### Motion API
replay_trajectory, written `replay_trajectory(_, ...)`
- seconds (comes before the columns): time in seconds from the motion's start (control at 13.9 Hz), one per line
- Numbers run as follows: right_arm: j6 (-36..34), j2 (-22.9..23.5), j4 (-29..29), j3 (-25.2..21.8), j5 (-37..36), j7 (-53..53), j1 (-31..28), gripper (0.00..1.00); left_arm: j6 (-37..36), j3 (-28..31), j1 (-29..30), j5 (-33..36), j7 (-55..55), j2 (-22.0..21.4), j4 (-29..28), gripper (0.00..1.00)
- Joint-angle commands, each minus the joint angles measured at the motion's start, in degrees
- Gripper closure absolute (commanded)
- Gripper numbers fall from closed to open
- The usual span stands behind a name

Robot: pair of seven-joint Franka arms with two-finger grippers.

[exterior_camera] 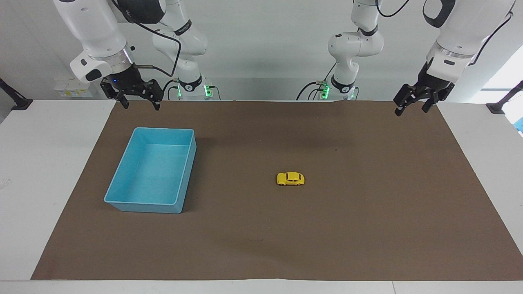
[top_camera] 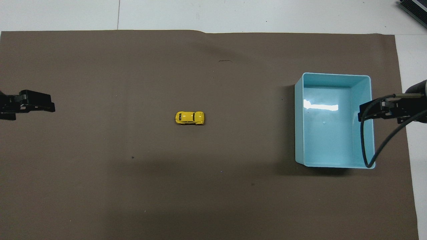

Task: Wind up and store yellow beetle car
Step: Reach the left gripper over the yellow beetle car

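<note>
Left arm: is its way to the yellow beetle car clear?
Probably yes. The left tool hangs open above the mat's edge, and only bare brown mat lies between it and the yellow beetle car.

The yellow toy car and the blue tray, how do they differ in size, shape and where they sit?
The yellow toy car is tiny, the blue tray far larger. The car is a rounded, closed body on small wheels; the tray is a rectangular open box with nothing in it. The car sits near the mat's middle, the tray toward the right arm's end. Both rest on the brown mat, untouched by either hand.
</note>
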Motion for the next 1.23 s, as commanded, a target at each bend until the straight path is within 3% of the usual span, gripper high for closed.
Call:
replay_trajectory(0.0,1.06,-1.44,-1.74,-0.04,1.35,-1.74,-0.65,0.0,1.32,-0.12,-0.06,-0.73,-9.25,0.83,0.18,0.0)
replay_trajectory(0.58,1.06,-1.44,-1.74,-0.04,1.35,-1.74,-0.65,0.0,3.95,-0.3,-2.7,-0.91,-55.13,2.24,-0.43,0.0)
replay_trajectory(0.87,1.06,-1.44,-1.74,-0.04,1.35,-1.74,-0.65,0.0,12.91,-0.47,-4.1,-0.82,-84.13,5.84,0.18,0.0)
replay_trajectory(1.15,1.06,-1.44,-1.74,-0.04,1.35,-1.74,-0.65,0.0,17.49,-1.52,-4.28,-1.0,-94.97,9.26,0.8,0.0)
